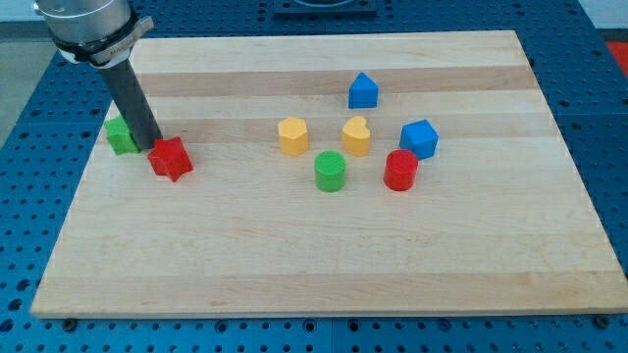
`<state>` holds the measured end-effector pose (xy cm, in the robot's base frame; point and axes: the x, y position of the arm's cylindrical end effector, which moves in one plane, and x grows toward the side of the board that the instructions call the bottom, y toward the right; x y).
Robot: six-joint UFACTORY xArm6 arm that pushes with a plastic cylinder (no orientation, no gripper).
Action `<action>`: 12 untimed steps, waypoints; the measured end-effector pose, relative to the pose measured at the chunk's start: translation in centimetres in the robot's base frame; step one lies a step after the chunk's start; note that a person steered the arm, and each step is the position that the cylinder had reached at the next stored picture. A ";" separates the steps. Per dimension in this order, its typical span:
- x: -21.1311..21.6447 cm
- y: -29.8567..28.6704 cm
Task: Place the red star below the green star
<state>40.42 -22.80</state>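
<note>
My tip [154,147] is sitting between the green star [121,135] at nine o'clock and the red star [171,159] at four o'clock, on the smooth wooden table [294,255]; no pincer is showing.

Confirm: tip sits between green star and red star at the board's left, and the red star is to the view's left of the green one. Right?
Not quite. The camera view shows my tip between the two at the board's left, but the red star lies to the view's right of the green star, slightly lower, not to its left.

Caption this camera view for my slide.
My tip sits between the green star and the red star.
</note>
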 end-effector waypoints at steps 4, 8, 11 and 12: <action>0.2 9.5; 3.8 8.4; 4.1 3.9; 4.6 2.4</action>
<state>45.00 -20.38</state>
